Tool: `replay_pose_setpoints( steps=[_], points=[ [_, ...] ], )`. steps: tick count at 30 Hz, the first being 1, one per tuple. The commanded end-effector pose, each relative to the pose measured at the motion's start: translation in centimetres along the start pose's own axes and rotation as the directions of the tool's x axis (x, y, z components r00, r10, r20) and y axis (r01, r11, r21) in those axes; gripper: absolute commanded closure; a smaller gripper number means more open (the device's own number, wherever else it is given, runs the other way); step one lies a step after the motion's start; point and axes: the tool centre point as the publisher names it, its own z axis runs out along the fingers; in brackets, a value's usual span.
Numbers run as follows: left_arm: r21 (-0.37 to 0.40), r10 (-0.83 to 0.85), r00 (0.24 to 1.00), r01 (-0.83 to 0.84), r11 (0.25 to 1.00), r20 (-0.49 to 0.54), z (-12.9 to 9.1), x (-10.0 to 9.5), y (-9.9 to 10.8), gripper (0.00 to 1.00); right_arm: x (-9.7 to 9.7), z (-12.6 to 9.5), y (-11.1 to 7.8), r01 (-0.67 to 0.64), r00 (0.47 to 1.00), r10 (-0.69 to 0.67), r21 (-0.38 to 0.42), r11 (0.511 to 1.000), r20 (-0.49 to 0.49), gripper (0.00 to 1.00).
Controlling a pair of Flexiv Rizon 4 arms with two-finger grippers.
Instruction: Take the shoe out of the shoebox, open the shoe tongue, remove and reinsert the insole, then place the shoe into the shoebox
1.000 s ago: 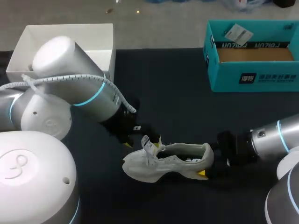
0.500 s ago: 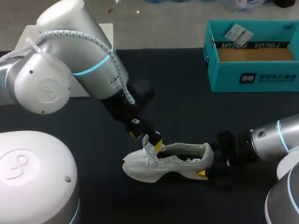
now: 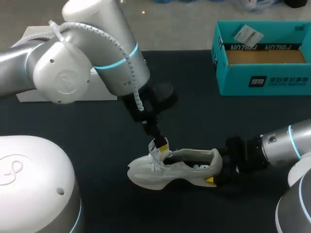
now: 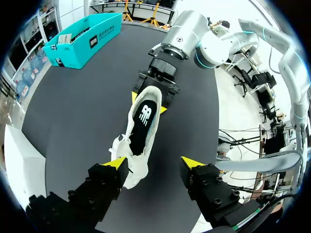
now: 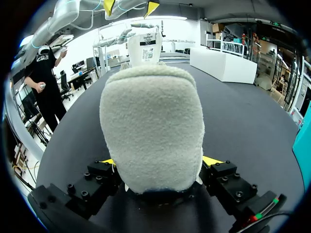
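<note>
Where the black table (image 3: 194,111) carries the teal shoebox (image 3: 265,80) at its far edge, the white shoe (image 3: 170,171) stands well apart on its sole. The right gripper (image 3: 216,170) clamps its heel, and the left gripper (image 4: 153,162) hangs spread wide over the tongue (image 3: 155,150).

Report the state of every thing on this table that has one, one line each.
Shoe: out of the box, standing on its sole on the table.
Shoe tongue: raised.
Insole: in the shoe.
Shoebox: open, no shoe inside.
Left gripper: open, one tip beside the tongue.
Right gripper: shut on the shoe's heel.
</note>
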Motion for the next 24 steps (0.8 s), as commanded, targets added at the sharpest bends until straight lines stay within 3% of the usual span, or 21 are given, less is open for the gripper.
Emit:
replay_pose_setpoints(
  steps=[1,15,16,24],
  points=[
    [-0.280,0.357,0.921,-0.388,0.878,-0.157,1.4,-0.2,-3.4,1.00,0.0,-0.1,0.1,0.000,1.000,0.000,0.002,1.000,0.001,1.00],
    [-0.280,0.357,0.921,-0.388,0.878,-0.157,1.4,-0.2,-3.4,1.00,0.0,-0.1,0.1,0.000,1.000,0.000,0.002,1.000,0.001,1.00],
    [-0.293,0.345,0.930,-0.367,0.883,-0.125,2.0,-0.6,-3.5,1.00,0.0,-0.1,0.1,0.000,1.000,0.000,0.002,1.000,0.001,1.00],
    [-0.174,0.236,0.972,-0.229,0.958,0.018,6.1,-2.7,-4.0,1.00,0.0,-0.1,0.1,0.000,1.000,0.000,0.002,1.000,0.001,1.00]
  ],
)
